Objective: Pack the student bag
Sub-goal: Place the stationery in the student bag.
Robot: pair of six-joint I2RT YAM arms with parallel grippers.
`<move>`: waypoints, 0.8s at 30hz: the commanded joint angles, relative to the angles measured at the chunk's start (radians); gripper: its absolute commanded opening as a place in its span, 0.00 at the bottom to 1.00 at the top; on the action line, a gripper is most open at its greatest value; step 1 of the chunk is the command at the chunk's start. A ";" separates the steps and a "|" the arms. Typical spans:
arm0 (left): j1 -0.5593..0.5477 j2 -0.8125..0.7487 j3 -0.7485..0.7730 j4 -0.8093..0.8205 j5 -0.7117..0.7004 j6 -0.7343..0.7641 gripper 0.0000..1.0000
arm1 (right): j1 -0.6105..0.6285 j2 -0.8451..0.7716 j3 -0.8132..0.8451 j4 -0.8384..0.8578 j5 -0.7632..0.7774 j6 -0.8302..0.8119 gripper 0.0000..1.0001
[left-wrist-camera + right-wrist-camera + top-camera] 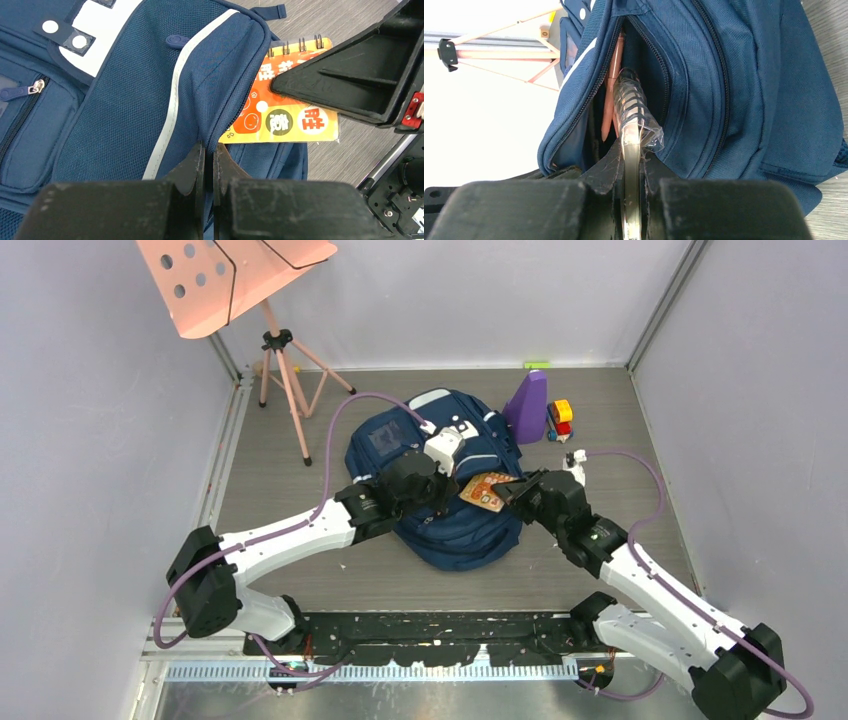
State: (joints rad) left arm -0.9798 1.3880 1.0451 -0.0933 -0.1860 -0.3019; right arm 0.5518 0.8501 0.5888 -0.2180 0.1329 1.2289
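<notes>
You have one student bag (462,540) lying near the middle of the counter (380,582), a little toward the far edge, with both of your arms meeting over it. Your left fingers (209,161) are pinched nearly together on the zip-side rim of the bag's fabric, beside the white stripe. Your right fingers (633,196) are clamped narrow on one orange spiral notebook (286,116), which is wrapped in clear film. From the right wrist view you see it edge-on, its coil end pushed into the gap of the bag's open compartment. From the left wrist view the rest of its cover sticks out past the bag's rim. Inside that same opening you can see one slim pink stick (611,85) standing beside the notebook; what it is cannot be told. Toward the far right of the counter, one purple wedge-shaped object (529,406) stands upright just beside the bag, and one small yellow, red and blue toy (560,418) sits just to its right. In the far left corner stands one pink music stand (232,280) on its tripod, well apart from the bag.
</notes>
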 commanded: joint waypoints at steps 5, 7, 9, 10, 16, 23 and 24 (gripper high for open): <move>-0.013 -0.019 0.045 0.168 0.082 -0.057 0.00 | 0.125 0.081 -0.052 0.140 0.316 0.099 0.01; -0.013 -0.021 0.039 0.173 0.090 -0.065 0.00 | 0.143 0.136 -0.049 0.179 0.366 0.085 0.01; -0.012 -0.021 0.035 0.180 0.109 -0.076 0.00 | 0.153 0.194 -0.047 0.227 0.402 0.085 0.00; -0.013 -0.020 0.035 0.181 0.118 -0.082 0.00 | 0.155 0.214 -0.048 0.271 0.414 0.089 0.00; -0.012 -0.008 0.028 0.191 0.137 -0.098 0.00 | 0.174 0.363 -0.042 0.436 0.480 0.105 0.01; -0.013 0.003 0.026 0.198 0.147 -0.109 0.00 | 0.181 0.527 -0.009 0.580 0.548 0.077 0.11; -0.013 0.004 0.026 0.197 0.147 -0.108 0.00 | 0.181 0.544 -0.007 0.587 0.550 0.073 0.14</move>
State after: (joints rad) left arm -0.9775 1.4124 1.0447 -0.0704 -0.1329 -0.3614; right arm 0.7330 1.3300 0.5518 0.3157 0.5770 1.3342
